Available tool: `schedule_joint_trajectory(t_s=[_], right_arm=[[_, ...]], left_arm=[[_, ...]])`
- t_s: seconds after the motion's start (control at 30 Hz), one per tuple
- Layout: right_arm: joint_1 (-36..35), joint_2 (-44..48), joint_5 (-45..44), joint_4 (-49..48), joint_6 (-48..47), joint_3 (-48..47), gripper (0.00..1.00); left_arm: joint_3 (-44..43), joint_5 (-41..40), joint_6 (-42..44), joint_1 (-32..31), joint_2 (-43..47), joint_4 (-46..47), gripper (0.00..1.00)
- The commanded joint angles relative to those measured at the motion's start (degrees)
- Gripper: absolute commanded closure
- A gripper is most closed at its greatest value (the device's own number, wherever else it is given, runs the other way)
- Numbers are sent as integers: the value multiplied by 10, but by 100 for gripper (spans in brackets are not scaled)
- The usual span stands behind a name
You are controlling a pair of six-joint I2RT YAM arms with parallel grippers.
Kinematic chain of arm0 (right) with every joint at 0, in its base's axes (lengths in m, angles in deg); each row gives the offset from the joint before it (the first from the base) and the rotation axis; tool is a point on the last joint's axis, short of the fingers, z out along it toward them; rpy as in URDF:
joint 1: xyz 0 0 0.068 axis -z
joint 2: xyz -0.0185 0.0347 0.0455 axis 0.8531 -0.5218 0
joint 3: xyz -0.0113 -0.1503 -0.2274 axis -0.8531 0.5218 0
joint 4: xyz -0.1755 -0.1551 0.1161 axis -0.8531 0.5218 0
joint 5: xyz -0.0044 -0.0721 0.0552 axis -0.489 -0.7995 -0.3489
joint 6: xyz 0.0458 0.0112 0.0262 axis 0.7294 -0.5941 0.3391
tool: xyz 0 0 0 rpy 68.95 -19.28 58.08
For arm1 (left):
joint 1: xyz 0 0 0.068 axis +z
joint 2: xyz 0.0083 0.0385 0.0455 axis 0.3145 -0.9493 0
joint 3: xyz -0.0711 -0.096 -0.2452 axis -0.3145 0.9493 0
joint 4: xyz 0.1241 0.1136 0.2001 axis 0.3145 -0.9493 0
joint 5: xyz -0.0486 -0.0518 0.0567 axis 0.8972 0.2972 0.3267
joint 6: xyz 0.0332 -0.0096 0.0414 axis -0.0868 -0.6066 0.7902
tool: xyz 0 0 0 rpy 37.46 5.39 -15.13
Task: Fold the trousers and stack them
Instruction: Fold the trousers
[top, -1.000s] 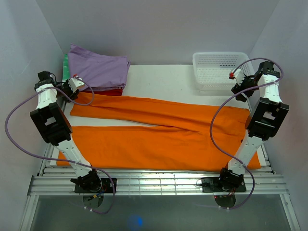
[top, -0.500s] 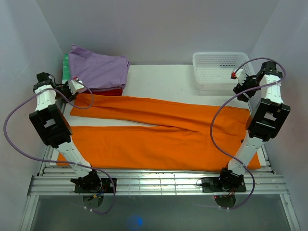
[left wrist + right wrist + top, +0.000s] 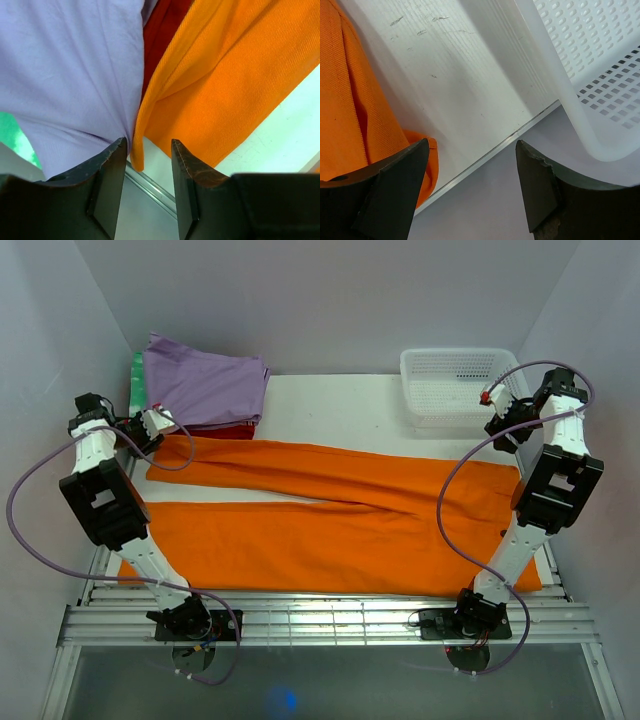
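Well, over on the left the folded pile sits at the back corner of the table (image 3: 340, 405): a lilac garment (image 3: 205, 380) on top, a red one (image 3: 235, 430) showing under its front edge, and a sliver of a green one (image 3: 135, 375) at the far left. The left gripper (image 3: 155, 420) hangs right at the front of that pile, where the upper left corner of the trousers (image 3: 330, 520) meets it. From its wrist camera the jaws stand apart. The orange corner dips just into the gap between them without being pinched, with lilac cloth off to one side.

The trousers lie flat across nearly the whole width of the table. One leg runs along the near edge and the other angles up toward the back left, leaving a white wedge of bare table between the two.

Further right, the right gripper (image 3: 497, 410) hovers by the trousers' far right end, its jaws spread wide with nothing between them. Just beyond it stands a white mesh basket (image 3: 450, 365) in the back right corner.
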Motion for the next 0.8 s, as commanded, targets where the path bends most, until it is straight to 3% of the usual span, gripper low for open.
schedule_joint_trajectory(t_s=[0.0,0.37,0.77], right_arm=[[3,35,14,9,-5,4,24],[6,41,19,11,-5,6,24],[8,48,17,16,-22,20,24]], left_arm=[[12,23,-9,10,58,-15,49],[37,30,5,18,82,-17,49],[5,25,-8,15,36,-8,47]])
